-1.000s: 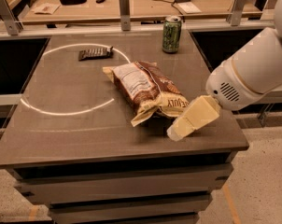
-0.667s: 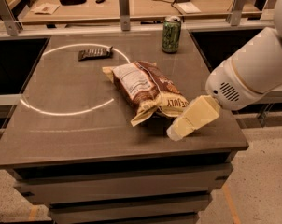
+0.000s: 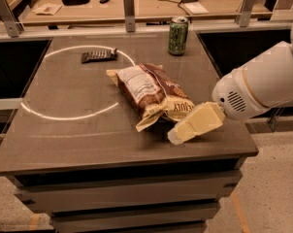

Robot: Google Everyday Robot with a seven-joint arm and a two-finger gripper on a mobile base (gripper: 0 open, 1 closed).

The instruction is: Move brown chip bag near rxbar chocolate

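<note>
The brown chip bag (image 3: 151, 93) lies flat in the middle of the table, its white label panel facing up and its cream-yellow lettered end toward the front right. The rxbar chocolate (image 3: 99, 56) is a small dark flat bar at the back left, well apart from the bag. My gripper (image 3: 179, 133) comes in low from the right on the white arm. It sits just in front of and beside the bag's cream-yellow end, close to it or touching it.
A green can (image 3: 178, 35) stands upright at the back of the table (image 3: 64, 140), behind the bag. A thin white ring is marked on the tabletop's left half. Another table with cables and small items stands behind.
</note>
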